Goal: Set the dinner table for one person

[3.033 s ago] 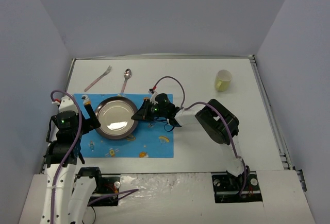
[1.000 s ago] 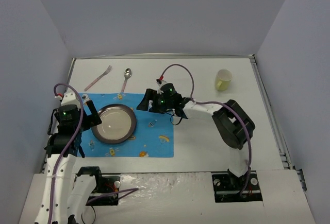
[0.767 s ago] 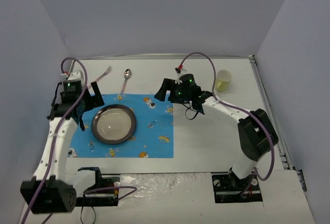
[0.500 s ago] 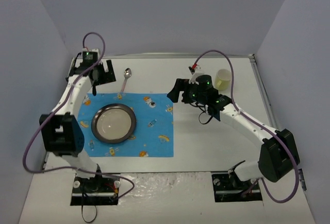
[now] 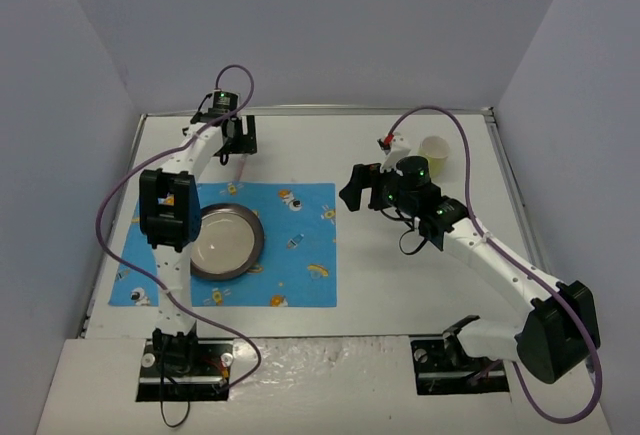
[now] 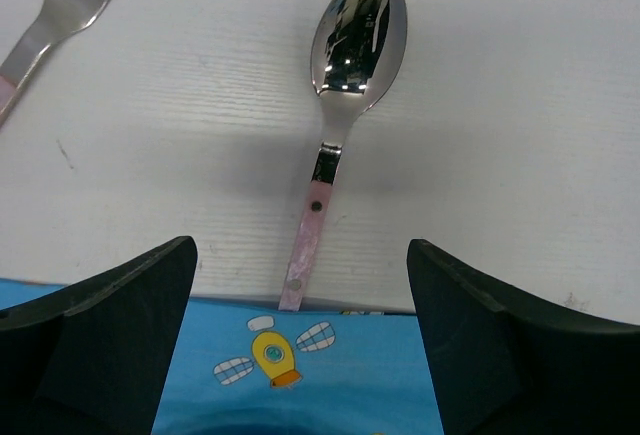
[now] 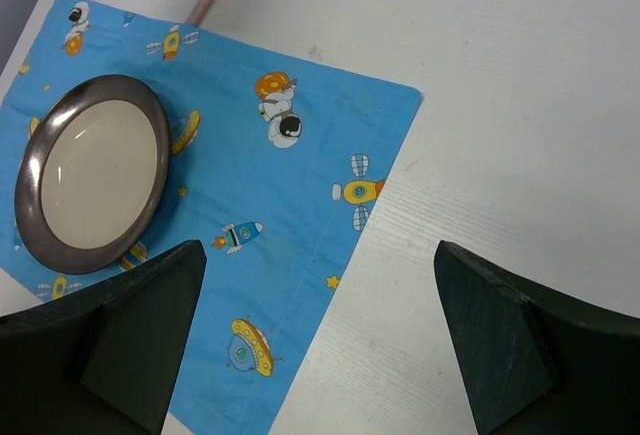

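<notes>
Dinner table (image 5: 400, 285): left hand (image 6: 300, 250) spread over spoon (image 6: 328, 155), arm stretched far; right hand (image 7: 320, 255) spread above mat (image 7: 300, 205) edge.

The left arm (image 5: 165, 220) stretches far forward from its base, its wrist bent so that the left gripper (image 5: 238, 141) points down, jaws wide apart in the wrist view (image 6: 300, 255). The right arm (image 5: 490, 255) reaches forward and inward, and the right gripper (image 5: 350, 187) faces left and seemingly downward, its dark fingers (image 7: 120, 335) spread wide.
</notes>
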`<act>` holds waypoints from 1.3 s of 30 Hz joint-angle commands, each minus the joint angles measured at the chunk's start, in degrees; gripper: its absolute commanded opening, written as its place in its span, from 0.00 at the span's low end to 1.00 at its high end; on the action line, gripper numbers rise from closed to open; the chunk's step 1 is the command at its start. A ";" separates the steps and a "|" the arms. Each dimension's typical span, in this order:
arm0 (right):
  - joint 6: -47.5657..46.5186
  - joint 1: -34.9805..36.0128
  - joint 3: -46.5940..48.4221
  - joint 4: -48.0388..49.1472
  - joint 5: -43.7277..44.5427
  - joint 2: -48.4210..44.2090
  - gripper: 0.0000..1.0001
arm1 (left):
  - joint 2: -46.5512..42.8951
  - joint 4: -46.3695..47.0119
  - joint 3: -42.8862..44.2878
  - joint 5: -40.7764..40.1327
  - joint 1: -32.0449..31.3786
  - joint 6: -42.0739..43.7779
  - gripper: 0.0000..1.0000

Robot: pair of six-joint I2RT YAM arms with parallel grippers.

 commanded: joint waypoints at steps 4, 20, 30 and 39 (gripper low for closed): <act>-0.81 -0.70 -0.96 1.41 0.79 -0.78 0.95 | 2.66 0.90 5.97 -0.79 -1.12 -0.27 0.66; -0.56 -1.41 -2.33 1.27 1.04 -1.77 0.95 | 9.77 -1.63 8.50 -1.43 -1.35 -0.65 0.41; -0.15 -1.82 -2.30 1.12 1.04 -1.83 0.95 | 12.22 -1.67 15.75 -3.41 0.06 3.01 0.00; 0.06 -2.29 -2.25 0.74 2.53 -3.74 0.94 | 6.60 0.73 24.91 -2.90 0.30 5.12 0.00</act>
